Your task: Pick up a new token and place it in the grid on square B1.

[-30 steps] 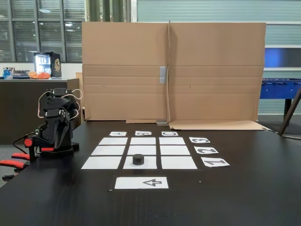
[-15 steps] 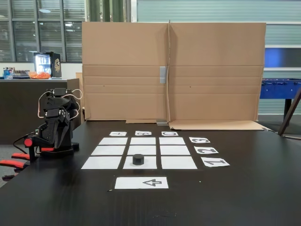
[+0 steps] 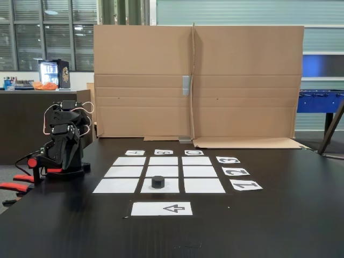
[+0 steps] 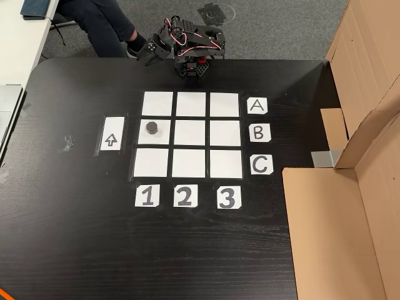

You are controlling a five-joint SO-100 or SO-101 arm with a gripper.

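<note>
A small matte black token (image 4: 151, 128), squat and round, sits on white square B1 (image 4: 164, 132). The folded gripper (image 4: 145, 55) looks empty; its jaws' state is unclear.

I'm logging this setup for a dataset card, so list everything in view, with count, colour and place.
token: one, black, on square B1, beside the arrow sheet.
grid: nine white paper squares on the black table.
letter labels: three, white, A, B, C along one side of the grid.
number labels: three, white, 1, 2, 3 along another side.
arrow sheet: one, white.
cardboard screen: brown, at the table's far edge in the fixed view.
person's legs: dark trousers, off the table.
arm: one, black, folded at the table edge; jaws unclear.
</note>
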